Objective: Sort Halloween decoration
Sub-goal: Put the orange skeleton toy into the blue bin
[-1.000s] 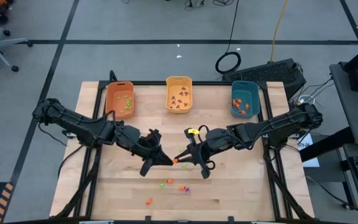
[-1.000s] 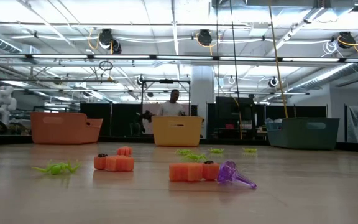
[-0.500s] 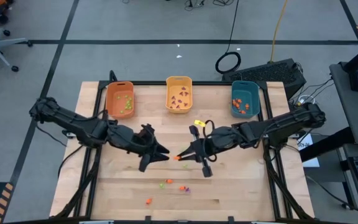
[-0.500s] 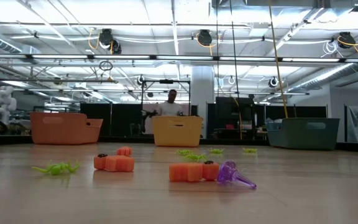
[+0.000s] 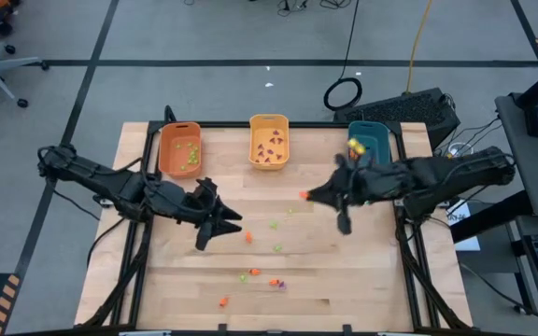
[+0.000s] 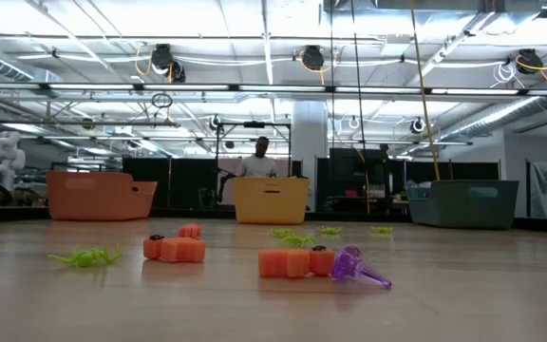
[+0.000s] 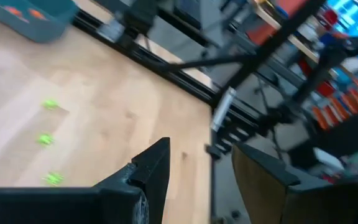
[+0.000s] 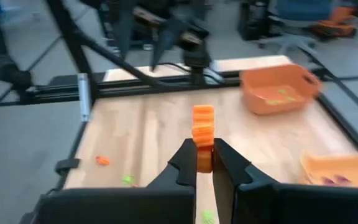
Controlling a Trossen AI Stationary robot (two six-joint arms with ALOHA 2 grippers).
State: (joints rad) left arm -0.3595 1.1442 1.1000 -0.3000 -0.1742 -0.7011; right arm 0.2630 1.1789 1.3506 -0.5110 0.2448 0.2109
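Right pincer (image 8: 204, 163) pinching orange trinket (image 8: 203, 127) by its lower end, raised over desk (image 5: 362, 280) toward far right, short of teal bin (image 5: 370, 149). Left pincer (image 7: 194, 168) spread, empty, near desk middle-left. Other trinkets (image 5: 260, 277) scattered toward near edge, middle. Judgement: trinket light, stiff, likely slick plastic; tiny, so grip across narrow sides, fingertips centred, or it may squirt out.
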